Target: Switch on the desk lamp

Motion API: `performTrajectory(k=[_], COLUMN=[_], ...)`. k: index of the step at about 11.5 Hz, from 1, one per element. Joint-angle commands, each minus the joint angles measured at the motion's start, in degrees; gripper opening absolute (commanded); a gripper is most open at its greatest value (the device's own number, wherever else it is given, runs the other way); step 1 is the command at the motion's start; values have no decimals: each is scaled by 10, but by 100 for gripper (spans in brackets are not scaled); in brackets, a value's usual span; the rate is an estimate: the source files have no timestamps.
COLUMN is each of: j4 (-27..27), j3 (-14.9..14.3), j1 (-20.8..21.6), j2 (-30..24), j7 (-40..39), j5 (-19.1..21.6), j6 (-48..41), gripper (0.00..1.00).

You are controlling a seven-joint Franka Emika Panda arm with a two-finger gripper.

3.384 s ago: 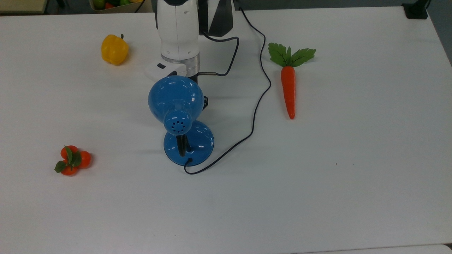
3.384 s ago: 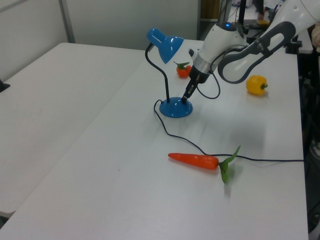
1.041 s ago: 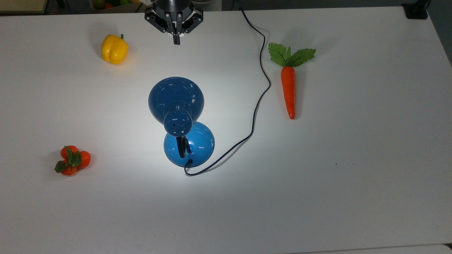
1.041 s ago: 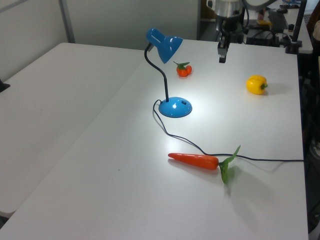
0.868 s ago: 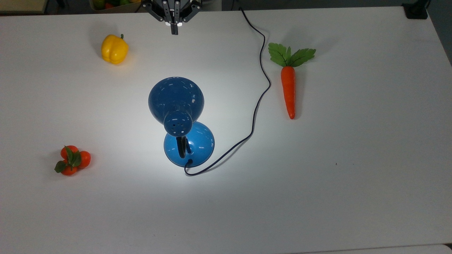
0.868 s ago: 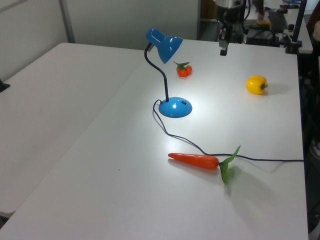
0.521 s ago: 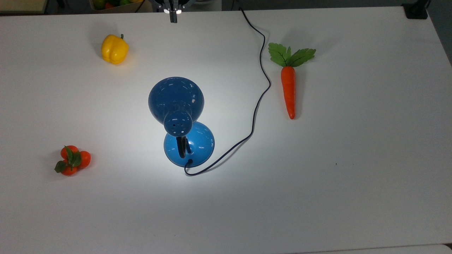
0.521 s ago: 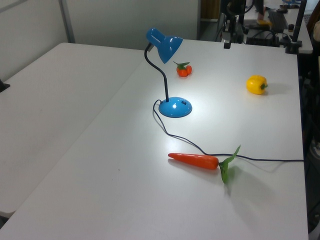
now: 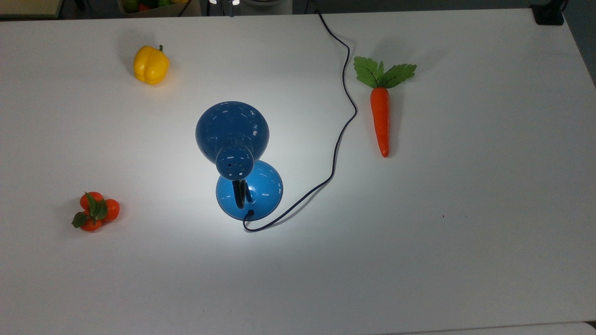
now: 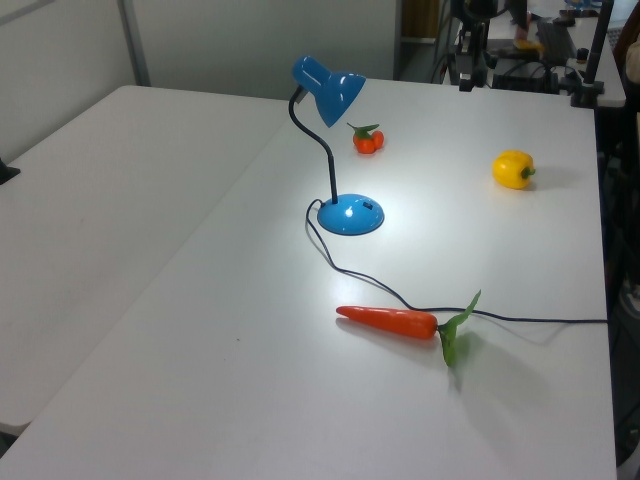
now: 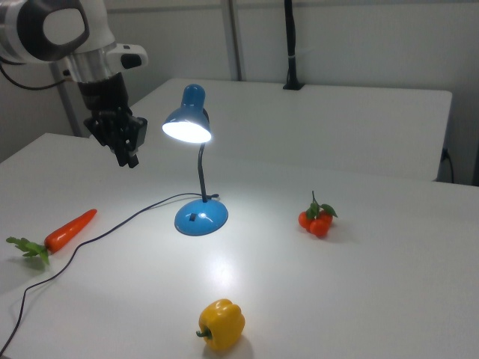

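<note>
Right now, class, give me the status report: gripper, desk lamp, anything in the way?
Gripper raised, apart from the lamp, fingers slightly open, holding nothing. Desk lamp lit, bright pool on the table. Carrot, yellow pepper, small tomatoes all stand apart from it.

You saw the desk lamp (image 9: pixel 242 163) standing near the middle of the tabletop (image 9: pixel 465 242). In the top view, the carrot (image 9: pixel 381 111) lay to the top view's right of it, the pepper (image 9: pixel 150 64) far up on the top view's left, and the tomatoes (image 9: pixel 95 211) low on the top view's left. The cord (image 9: pixel 342 111) ran between lamp and carrot. In the right view, the gripper (image 11: pixel 129 155) hung above the tabletop, to the right view's left of the lamp.
</note>
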Motion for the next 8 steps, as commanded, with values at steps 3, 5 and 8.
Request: performTrajectory(k=[3,5,8], j4=[13,23,24], j3=[-6,-6,-8], j1=[-5,-15,-20], j2=[-5,-5,-5], j7=[2,2,3], j5=[-8,-9,-9], j6=[-29,-31,-48], gripper=[100,100,100])
